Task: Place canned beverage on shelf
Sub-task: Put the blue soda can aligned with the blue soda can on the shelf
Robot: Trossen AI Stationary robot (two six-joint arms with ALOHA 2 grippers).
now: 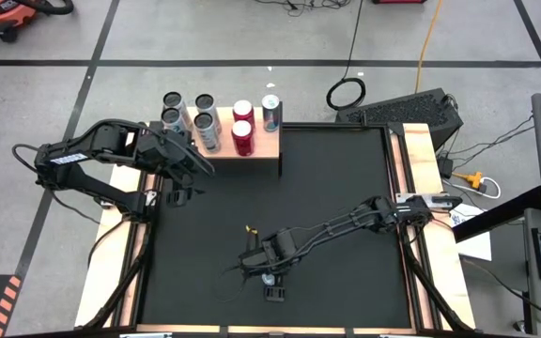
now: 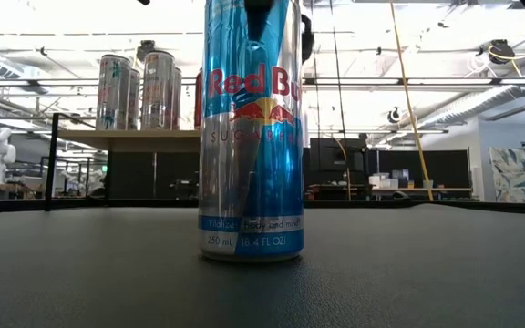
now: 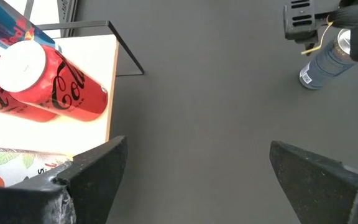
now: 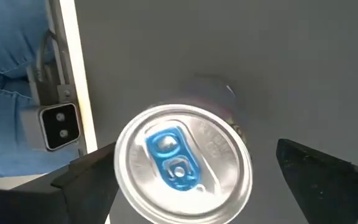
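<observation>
- While most of the black mat [image 1: 327, 188] lies bare, its wooden borders [image 1: 419, 160] run down both sides and its near edge sits just past the right gripper.
- Open mat stretches from the shelf to the blue can, with nothing standing between them.
- At the mat's far left corner stands the shelf [image 1: 263, 145], its light top carrying seven upright cans: two pale pairs on the left, two red cans [image 1: 242, 131] in the middle, one blue-banded can [image 1: 270, 113] at the right end.
- Bare wood shows at the shelf's front right part.
- Left gripper [image 1: 188, 160] hovers at the shelf's front left edge, fingers [image 3: 95, 174] spread wide, holding nothing; its wrist view looks down on the red cans [image 3: 42, 81].
- Right gripper [image 1: 269, 272] hangs over the mat's near middle, fingers [image 4: 328, 168] spread wide.
- Blue can [image 2: 251, 128] stands upright on the mat, directly under the right gripper; its top [image 4: 182, 165] sits between the parted fingers, not pinched.
</observation>
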